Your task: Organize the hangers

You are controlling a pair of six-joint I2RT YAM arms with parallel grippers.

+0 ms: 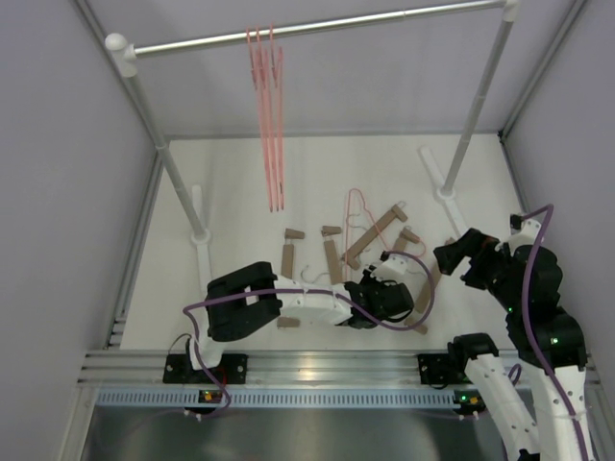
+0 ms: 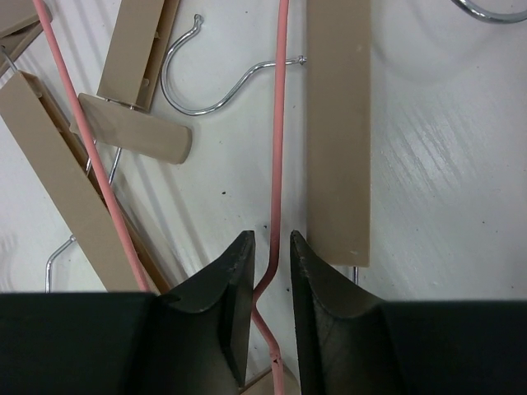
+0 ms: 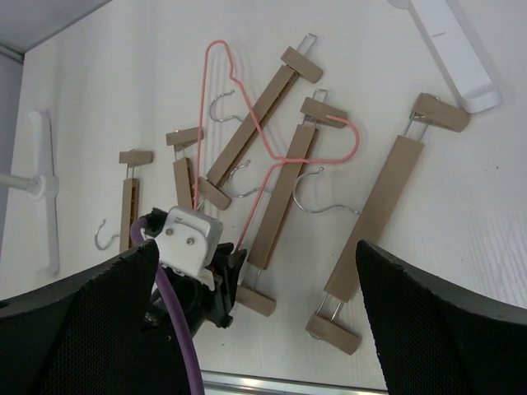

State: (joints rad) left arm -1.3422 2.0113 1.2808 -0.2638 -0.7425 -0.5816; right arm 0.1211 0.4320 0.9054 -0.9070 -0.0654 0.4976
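**Left gripper** [image 2: 270, 243]: It is lowered over the pile of hangers at the near centre of the table [image 1: 240, 182]. The jaws are released and stand a little apart. A pink hanger [image 2: 278, 123] lies on the table, and its wire runs between the fingers [image 2: 235, 280]. A narrow gap is seen on each side of the wire, so the wire is straddled and not pinched.

**Right gripper** [image 1: 454, 254]: It is held above the table, to the right of the pile. The jaws are spread wide and nothing is grasped.

**Hangers on the table:** Five wooden hangers [image 3: 276, 193] are scattered flat at the near centre and right, at differing angles. The loose pink hanger is laid across two of them.

**Hangers on the rail:** Several pink hangers [image 1: 272, 125] are hung close together on the rail [image 1: 317, 26], left of its middle, at the far side of the table.
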